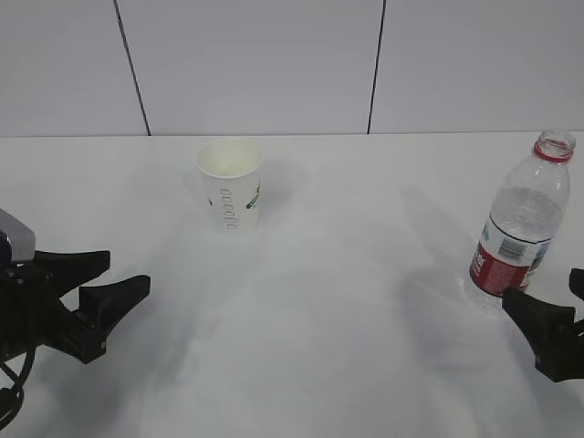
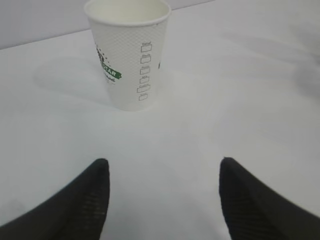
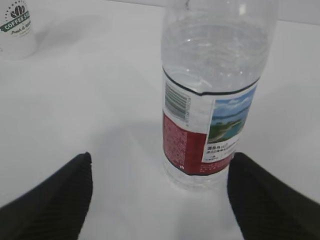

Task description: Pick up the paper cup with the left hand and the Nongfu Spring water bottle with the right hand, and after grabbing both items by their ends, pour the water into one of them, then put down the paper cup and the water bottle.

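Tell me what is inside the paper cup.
The paper cup stands upright on the table. Only its cream upper inner wall shows, with nothing visible against it. The bottom is hidden by the near rim, so any water there cannot be seen.

The cup [image 3: 16, 27] bears a green band reading "COFFEE", with small unreadable script under it; from the left wrist view only "STAR" shows beside a column of small box marks. The bottle [image 3: 212, 95] label carries a barcode and fine print too small to read.
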Available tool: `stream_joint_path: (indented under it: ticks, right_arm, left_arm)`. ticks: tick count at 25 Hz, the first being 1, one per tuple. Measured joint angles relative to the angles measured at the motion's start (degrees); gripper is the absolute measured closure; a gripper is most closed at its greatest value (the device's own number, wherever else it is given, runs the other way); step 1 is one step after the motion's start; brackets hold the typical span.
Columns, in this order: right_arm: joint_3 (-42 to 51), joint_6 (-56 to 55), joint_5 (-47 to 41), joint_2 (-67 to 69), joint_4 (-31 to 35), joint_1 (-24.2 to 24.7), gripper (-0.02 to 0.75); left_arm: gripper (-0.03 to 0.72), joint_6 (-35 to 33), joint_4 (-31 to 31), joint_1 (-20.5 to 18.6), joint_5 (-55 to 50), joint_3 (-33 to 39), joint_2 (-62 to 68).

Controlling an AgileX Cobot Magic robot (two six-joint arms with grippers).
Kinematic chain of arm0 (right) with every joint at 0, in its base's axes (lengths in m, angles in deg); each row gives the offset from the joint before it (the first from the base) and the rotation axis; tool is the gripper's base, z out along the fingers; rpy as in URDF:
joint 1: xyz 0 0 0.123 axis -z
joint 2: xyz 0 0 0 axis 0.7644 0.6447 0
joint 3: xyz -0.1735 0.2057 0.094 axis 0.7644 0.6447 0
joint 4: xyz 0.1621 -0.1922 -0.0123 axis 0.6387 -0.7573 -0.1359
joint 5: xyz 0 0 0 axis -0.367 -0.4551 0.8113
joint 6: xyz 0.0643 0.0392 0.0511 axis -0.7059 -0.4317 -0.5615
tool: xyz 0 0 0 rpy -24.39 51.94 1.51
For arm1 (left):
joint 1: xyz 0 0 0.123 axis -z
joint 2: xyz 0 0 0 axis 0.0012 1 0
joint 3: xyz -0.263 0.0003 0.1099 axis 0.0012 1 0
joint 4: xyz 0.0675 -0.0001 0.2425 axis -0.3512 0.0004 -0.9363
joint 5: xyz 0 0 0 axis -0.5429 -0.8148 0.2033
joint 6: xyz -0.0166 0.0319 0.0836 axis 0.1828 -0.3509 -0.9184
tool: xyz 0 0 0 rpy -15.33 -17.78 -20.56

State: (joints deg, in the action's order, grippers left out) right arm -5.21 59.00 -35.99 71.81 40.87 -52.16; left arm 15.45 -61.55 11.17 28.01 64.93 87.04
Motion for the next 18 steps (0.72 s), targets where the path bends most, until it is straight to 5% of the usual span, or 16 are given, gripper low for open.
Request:
stream_joint_path:
  ticks: [7, 18]
  right_arm:
    - [-0.1, 2.32, 12.77, 12.77, 4.1, 0.0, 0.097]
    - [-0.62, 7.15, 14.27, 16.4, 5.74, 0.0, 0.098]
  left_arm:
    - [0.181, 0.0, -1.24, 0.0, 0.0, 0.0, 0.0]
    - [0.181, 0.0, -1.79, 0.0, 0.0, 0.0, 0.0]
